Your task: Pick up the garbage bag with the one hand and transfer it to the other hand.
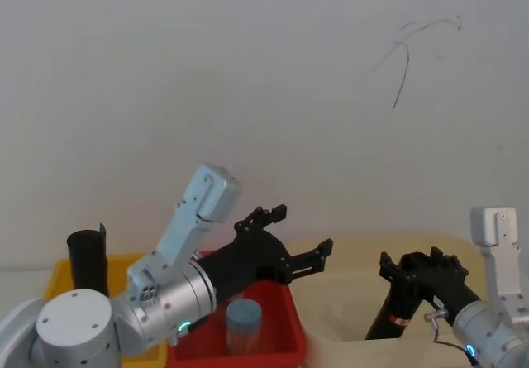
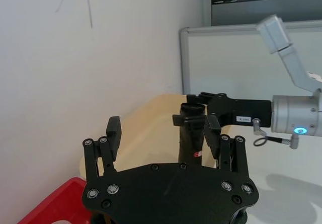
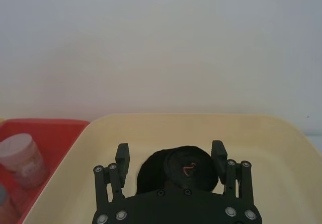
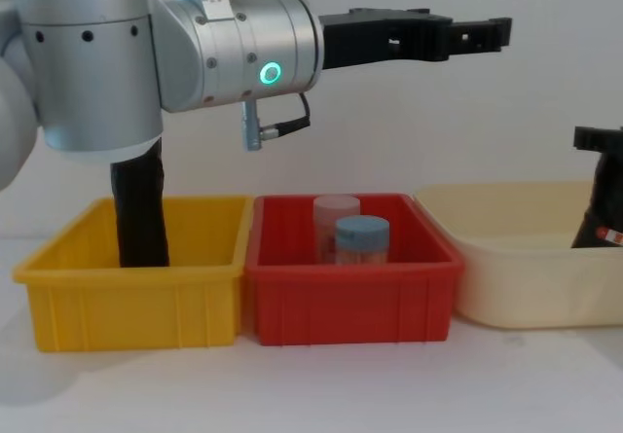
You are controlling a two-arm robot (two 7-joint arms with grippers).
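Note:
The garbage bag [image 1: 392, 312], a black roll with a red-and-white band, stands tilted inside the cream tub [image 1: 339, 306]. My right gripper [image 1: 417, 262], slim with a white sticker, is open and straddles the roll's top [image 3: 177, 169], with a finger on each side. In the left wrist view the same bag [image 2: 190, 144] rises beyond my left gripper [image 2: 162, 131]. That left gripper [image 1: 302, 230], on the fat silver arm with the green ring, hangs open and empty in the air above the red bin, pointing towards the bag. The bag [image 4: 602, 221] sits at the right edge of the chest view.
A red bin [image 4: 350, 292] in the middle holds two jars, one with a blue lid [image 4: 362, 236]. To its left, a yellow bin [image 4: 127, 302] holds a plain black roll [image 4: 141, 214]. A white wall stands close behind the bins.

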